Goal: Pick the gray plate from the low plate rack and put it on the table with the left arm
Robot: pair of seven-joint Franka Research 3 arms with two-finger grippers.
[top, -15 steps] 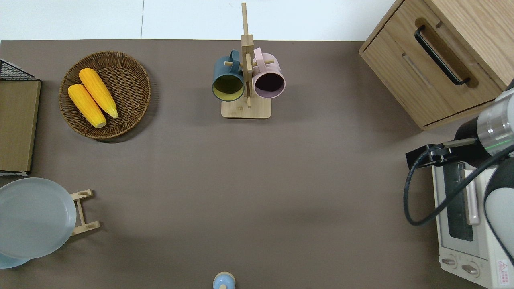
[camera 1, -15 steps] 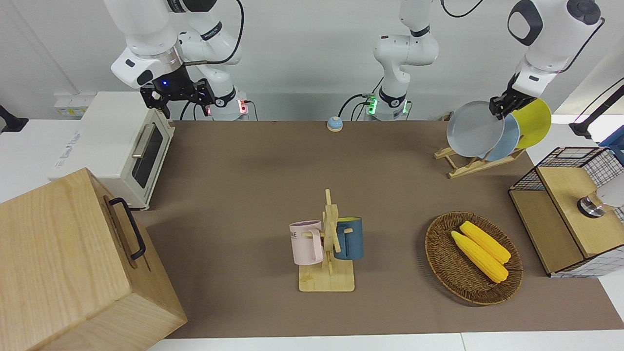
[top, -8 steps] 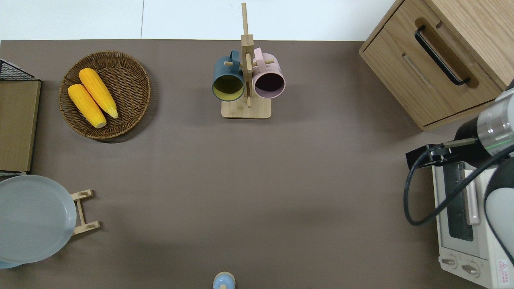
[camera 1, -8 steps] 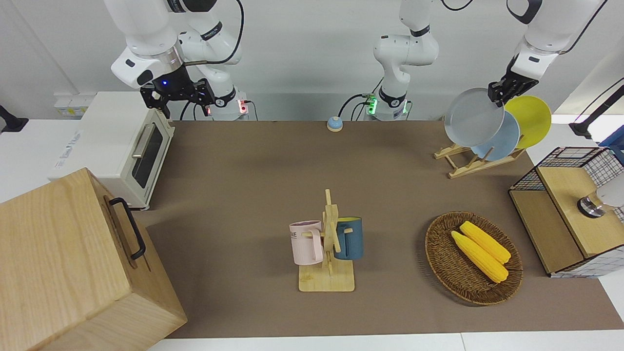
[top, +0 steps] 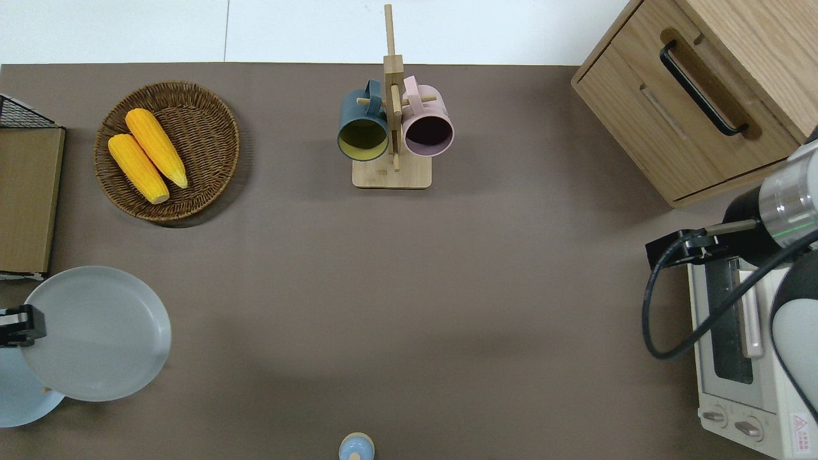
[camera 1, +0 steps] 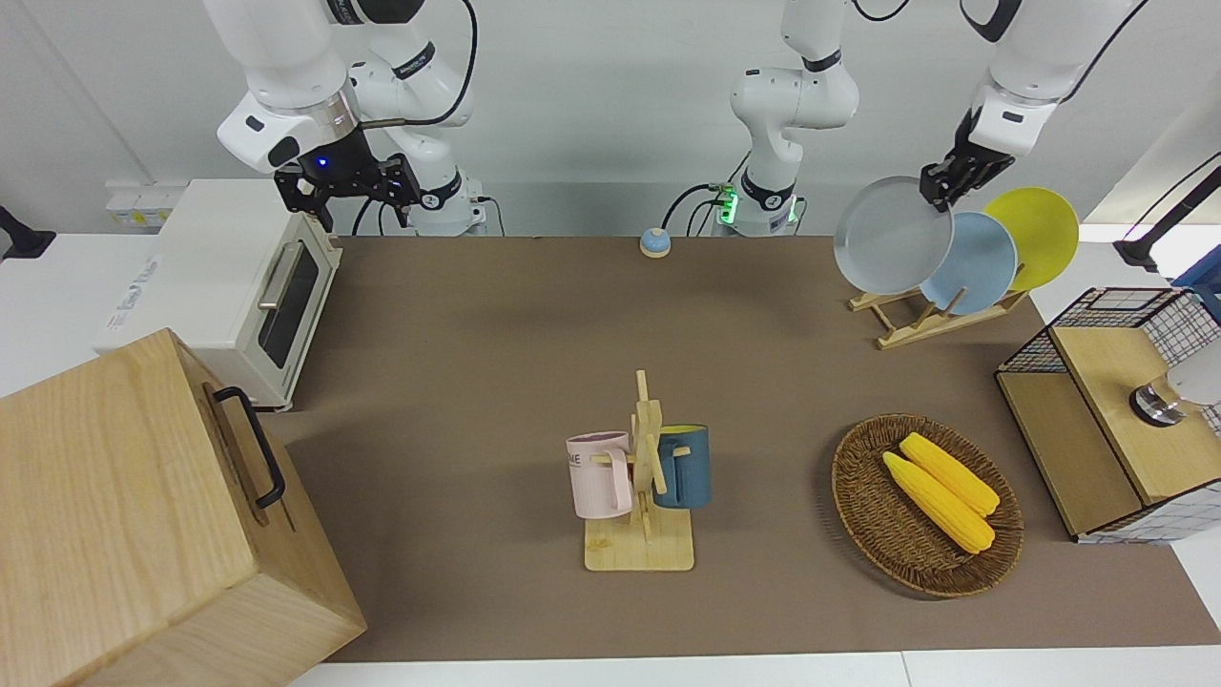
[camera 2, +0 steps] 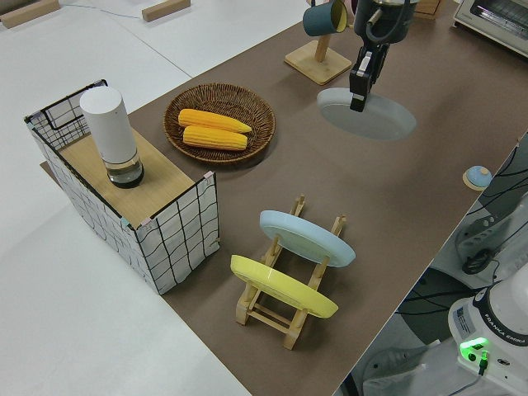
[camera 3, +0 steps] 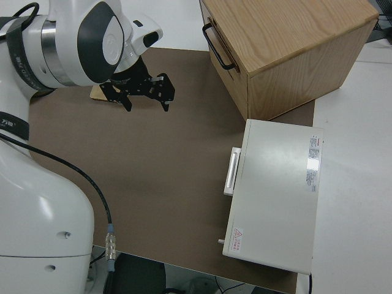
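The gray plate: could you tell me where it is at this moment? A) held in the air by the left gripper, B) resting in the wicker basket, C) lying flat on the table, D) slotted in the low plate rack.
A: the left gripper is clamped on the rim of the gray plate, which hangs clear of the low plate rack, where only the blue and yellow plates sit.
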